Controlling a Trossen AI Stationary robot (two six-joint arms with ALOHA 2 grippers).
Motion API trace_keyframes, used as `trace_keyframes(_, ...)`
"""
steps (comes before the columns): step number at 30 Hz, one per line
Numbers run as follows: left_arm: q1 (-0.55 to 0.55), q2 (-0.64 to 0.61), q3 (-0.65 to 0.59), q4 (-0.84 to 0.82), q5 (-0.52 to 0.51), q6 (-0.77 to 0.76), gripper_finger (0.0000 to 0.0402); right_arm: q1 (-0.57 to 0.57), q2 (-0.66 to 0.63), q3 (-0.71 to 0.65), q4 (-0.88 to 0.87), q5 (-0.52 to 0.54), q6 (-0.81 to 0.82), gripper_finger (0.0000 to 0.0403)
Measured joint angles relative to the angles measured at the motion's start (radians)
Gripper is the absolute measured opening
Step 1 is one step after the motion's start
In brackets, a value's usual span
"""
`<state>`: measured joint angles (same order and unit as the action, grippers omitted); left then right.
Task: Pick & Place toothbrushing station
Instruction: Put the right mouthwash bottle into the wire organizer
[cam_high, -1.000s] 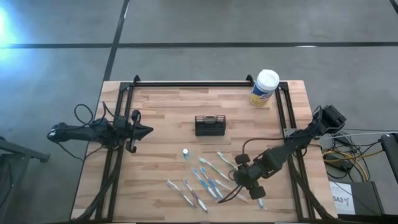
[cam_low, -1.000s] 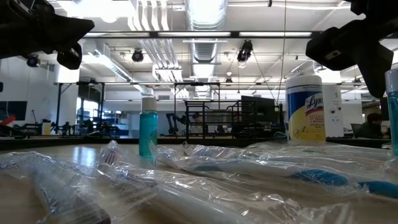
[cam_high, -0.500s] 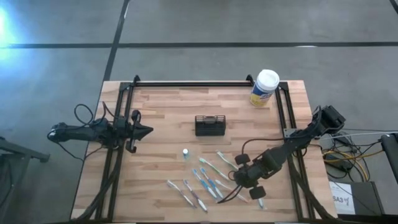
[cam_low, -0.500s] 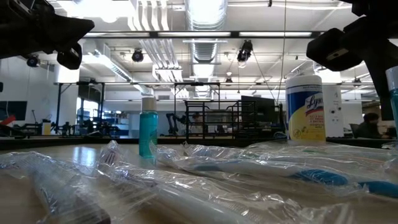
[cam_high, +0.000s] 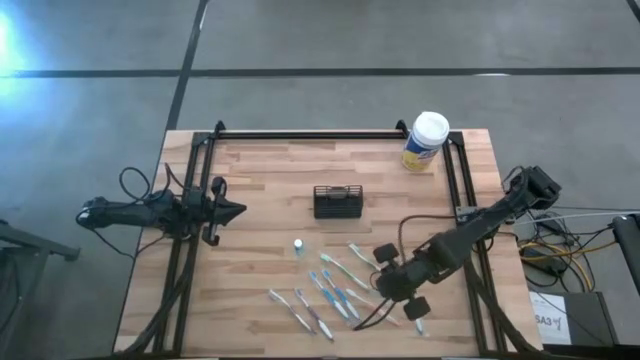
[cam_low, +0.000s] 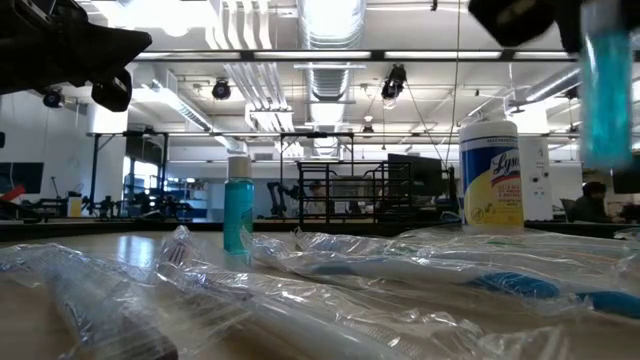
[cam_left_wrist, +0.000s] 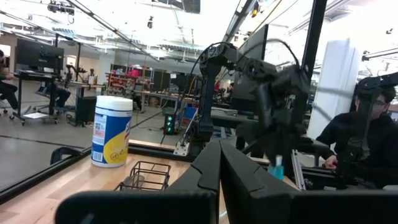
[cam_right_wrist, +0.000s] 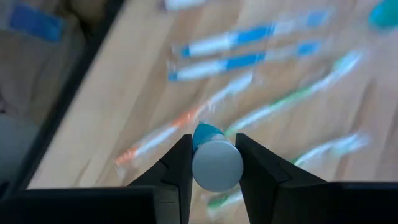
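The toothbrushing station (cam_high: 338, 202) is a small black slotted caddy standing mid-table, also seen in the left wrist view (cam_left_wrist: 146, 176). My right gripper (cam_high: 388, 288) hangs over the near right of the table, shut on a small blue bottle (cam_right_wrist: 208, 140) with a pale cap. The low view shows this bottle (cam_low: 605, 90) high above the table. A second small blue bottle (cam_high: 298, 245) stands upright near the table's middle. Several wrapped toothbrushes (cam_high: 330, 290) lie flat near the front edge. My left gripper (cam_high: 238, 211) waits shut at the left side. My right gripper pinches the small blue bottle between its two fingers (cam_right_wrist: 177, 165), on opposite sides of its upper end just below the pale cap (cam_right_wrist: 216, 165). The fingers come from above, slanting down. The bottle hangs roughly upright, cap up, lifted clear of the table.
A yellow wipes canister with a white lid (cam_high: 426, 142) stands at the far right corner. The black frame rails (cam_high: 310, 135) run along the far edge and both sides. Bare wood (cam_high: 270, 180) lies between the caddy and the left arm.
My right gripper has risen from the toothbrushes with the small blue bottle. In the low view the bottle has climbed from table height at the right edge to the top of the picture. The left arm has kept still.
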<state>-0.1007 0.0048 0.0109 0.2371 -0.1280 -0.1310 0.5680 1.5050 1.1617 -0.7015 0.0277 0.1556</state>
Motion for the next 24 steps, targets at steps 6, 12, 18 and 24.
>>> trace_keyframes(6, 0.0, 0.0, 0.0, 0.002, 0.0, -0.002, 0.0007, -0.006, -0.115, 0.053, 0.007, 0.054, -0.06, 0.0089)
trace_keyframes(12, 0.0, 0.0, 0.0, 0.002, 0.0, -0.002, 0.0007, -0.005, -0.254, 0.028, 0.007, 0.139, -0.067, 0.0089)
trace_keyframes(18, 0.0, 0.0, 0.0, 0.003, 0.0, -0.003, 0.0007, -0.017, -0.392, -0.046, 0.01, 0.217, -0.075, 0.0089)
trace_keyframes(24, 0.0, 0.0, 0.0, 0.002, 0.0, -0.008, 0.0007, -0.066, -0.524, -0.151, 0.035, 0.242, -0.044, 0.0089)
